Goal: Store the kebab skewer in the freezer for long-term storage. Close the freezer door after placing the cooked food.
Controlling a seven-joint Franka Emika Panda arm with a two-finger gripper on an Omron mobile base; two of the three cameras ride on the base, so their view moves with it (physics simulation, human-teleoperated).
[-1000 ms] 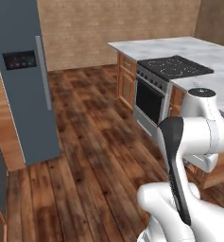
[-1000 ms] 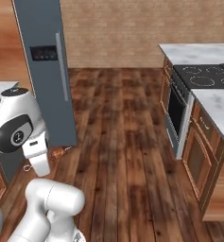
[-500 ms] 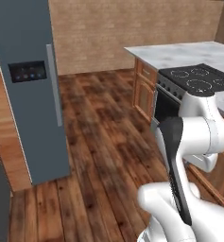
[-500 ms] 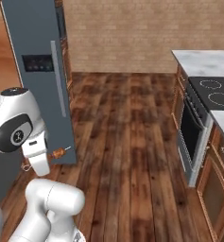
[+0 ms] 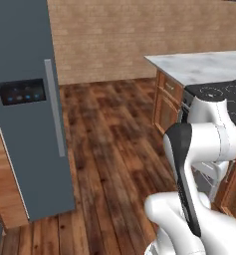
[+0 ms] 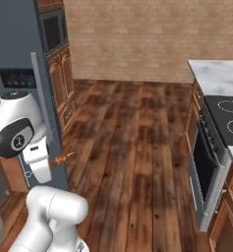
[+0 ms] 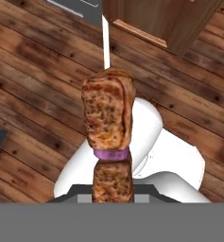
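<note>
Robot gripper (image 7: 112,189) clamped on a kebab skewer (image 7: 107,127), carried above wood floor; the freezer door (image 5: 32,107) looks closed, so opening, storing and closing remain

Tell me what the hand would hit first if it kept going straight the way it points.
Probably the wooden floor: beyond the kebab skewer it holds, planks lie ahead. Depth is unclear.
</note>
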